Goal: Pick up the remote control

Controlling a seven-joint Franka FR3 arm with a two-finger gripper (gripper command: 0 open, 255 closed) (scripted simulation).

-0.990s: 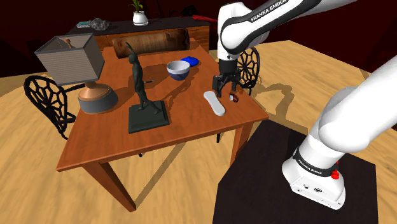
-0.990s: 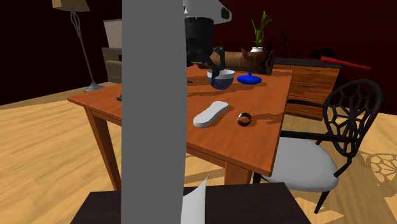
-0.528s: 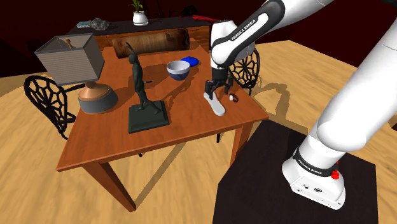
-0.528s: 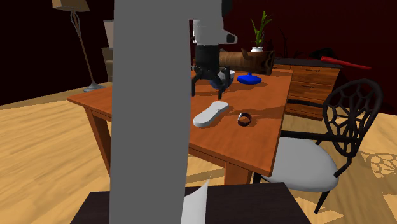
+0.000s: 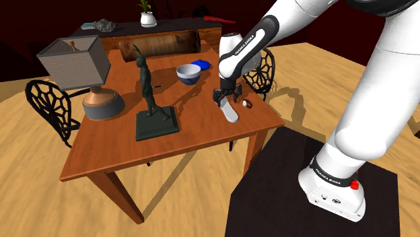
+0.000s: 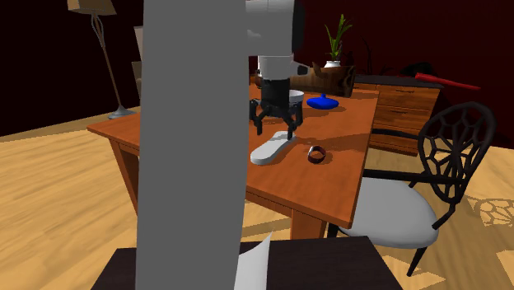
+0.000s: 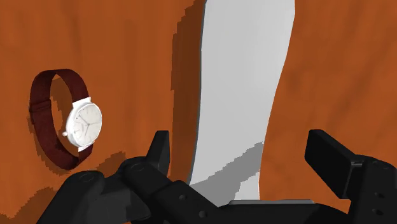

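Your gripper [image 7: 239, 143] stands open. Its two black fingers [image 7: 160, 153] are spread wide, one on each side of the remote control [image 7: 245, 83], and a strip of bare tabletop shows between each finger and the remote's edge. Nothing is clasped.

In the shoulder view the hand hangs low over the end of the remote farther from the stand [image 5: 296, 195]. You cannot tell from any view whether the fingertips touch the wood.

The remote is a long, slightly curved white body lying flat on the orange-brown wooden table [image 5: 114, 151], close to the table edge nearest the stand.

Just beside the remote, but apart from it, a wristwatch [image 7: 73, 124] with a dark red band and a white face lies on its side.

Farther out on the table:
- A dark figurine [image 5: 148, 94] stands upright on a square base near the middle.
- A white and blue bowl [image 5: 188, 73] sits behind the gripper, with a blue dish [image 5: 200, 64] beyond it.
- A lamp [image 5: 77, 67] with a grey shade occupies the shoulder view's left.

A black lattice-backed chair [image 6: 449, 165] stands at the second exterior view's right.
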